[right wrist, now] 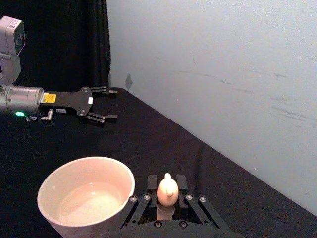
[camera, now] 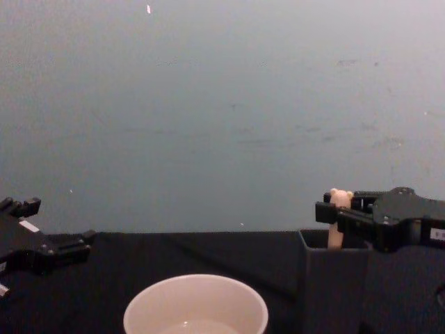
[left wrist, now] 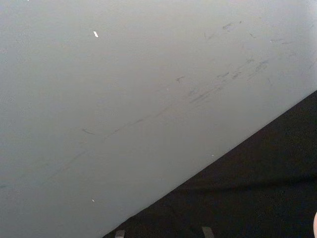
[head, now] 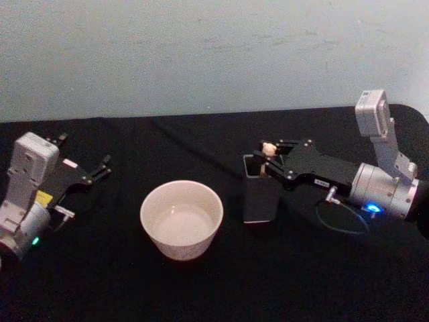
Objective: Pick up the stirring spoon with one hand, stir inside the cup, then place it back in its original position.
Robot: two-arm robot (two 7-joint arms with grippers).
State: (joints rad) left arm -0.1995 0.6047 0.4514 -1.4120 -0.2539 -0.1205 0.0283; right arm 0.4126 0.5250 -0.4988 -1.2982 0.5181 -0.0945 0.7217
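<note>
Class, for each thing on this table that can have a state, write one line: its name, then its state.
stirring spoon: upright in the holder, bear head above the rim, between the right gripper's jaws.
cup: upright, beside the holder; whether there is liquid inside is unclear.
holder: upright, spoon inside.
right gripper: at the spoon's handle, jaws closed on it.
left gripper: idle at the table's left, jaws open.

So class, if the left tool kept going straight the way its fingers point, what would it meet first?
The left tool points away from the robot and slightly inward over the black table, passing behind the cup. The way looks free up to the pale wall, though depth is uncertain.
</note>
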